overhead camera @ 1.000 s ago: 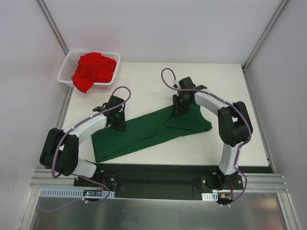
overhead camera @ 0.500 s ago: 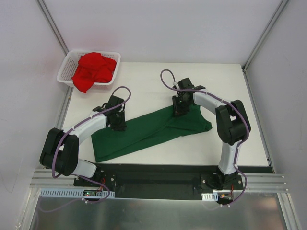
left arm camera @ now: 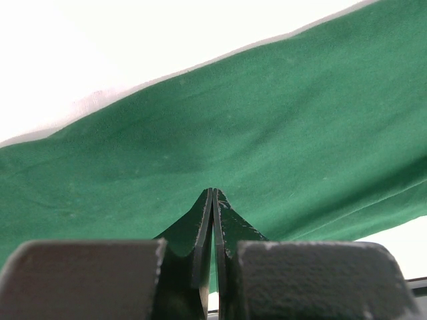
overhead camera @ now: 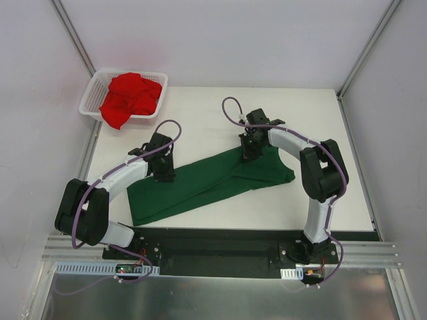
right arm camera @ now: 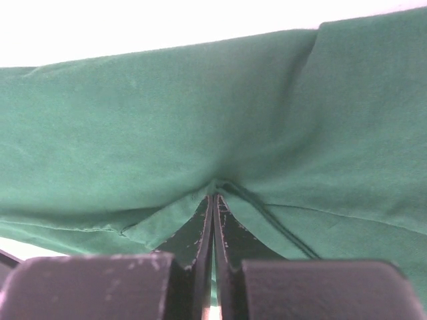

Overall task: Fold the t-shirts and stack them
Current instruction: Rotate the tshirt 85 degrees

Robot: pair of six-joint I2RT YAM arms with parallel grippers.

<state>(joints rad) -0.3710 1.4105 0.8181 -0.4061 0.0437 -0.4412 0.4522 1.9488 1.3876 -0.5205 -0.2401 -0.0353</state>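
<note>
The dark green t-shirt (overhead camera: 200, 190) lies on the white table as a long slanted band, folded lengthwise. My left gripper (overhead camera: 163, 175) points down at its upper left part. In the left wrist view that gripper (left arm camera: 213, 192) is shut, its tips just over the green cloth (left arm camera: 267, 120). My right gripper (overhead camera: 250, 153) stands over the band's upper right end. Its wrist view shows the gripper (right arm camera: 213, 195) shut on a puckered fold of the green cloth (right arm camera: 133, 133). The red t-shirt (overhead camera: 130, 97) sits crumpled in the basket.
The white mesh basket (overhead camera: 89, 101) stands at the table's back left corner, against the left wall. White table (overhead camera: 200, 120) stretches behind the shirt and to its right. Grey walls close in the sides, and a black rail (overhead camera: 213, 243) runs along the near edge.
The right gripper has closed on the green cloth at the band's upper right end. The left gripper and the shirt have stayed where they were.
</note>
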